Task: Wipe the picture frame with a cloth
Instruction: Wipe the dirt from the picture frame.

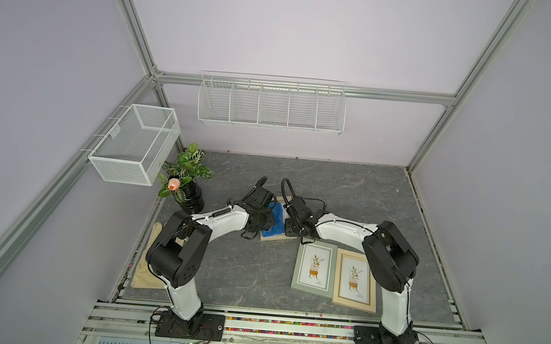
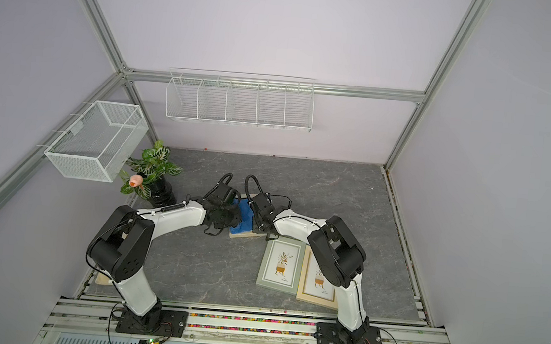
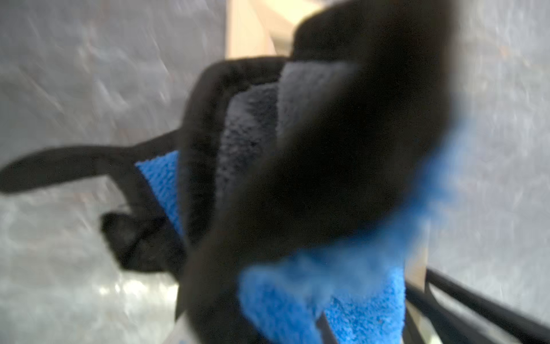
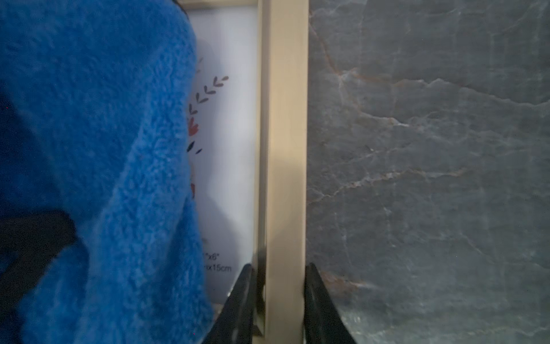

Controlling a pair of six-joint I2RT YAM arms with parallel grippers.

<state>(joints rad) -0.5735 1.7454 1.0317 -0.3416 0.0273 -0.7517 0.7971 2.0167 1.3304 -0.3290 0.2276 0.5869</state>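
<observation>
Wiping step: your left pincer (image 1: 261,225) clenches the cloth (image 1: 276,218) atop the picture frame (image 4: 285,134), 11 o'clock from the green frame (image 1: 315,268); right pincer (image 4: 279,297) clamps its rail; next, sweep the bare glass.

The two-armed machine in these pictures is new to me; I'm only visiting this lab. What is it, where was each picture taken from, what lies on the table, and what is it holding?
It is a robot: two jointed arms bolted to a rail. Both top views look down on everything; the close-ups come from wrist cameras. On the grey table lie a potted plant, a beige glove at its edge and three picture frames. The left fingers are shut on the blue cloth, which lies on the pale wooden frame; the right fingers pinch that frame's side rail. The grey-green frame and the other wooden frame lie side by side nearby.
</observation>
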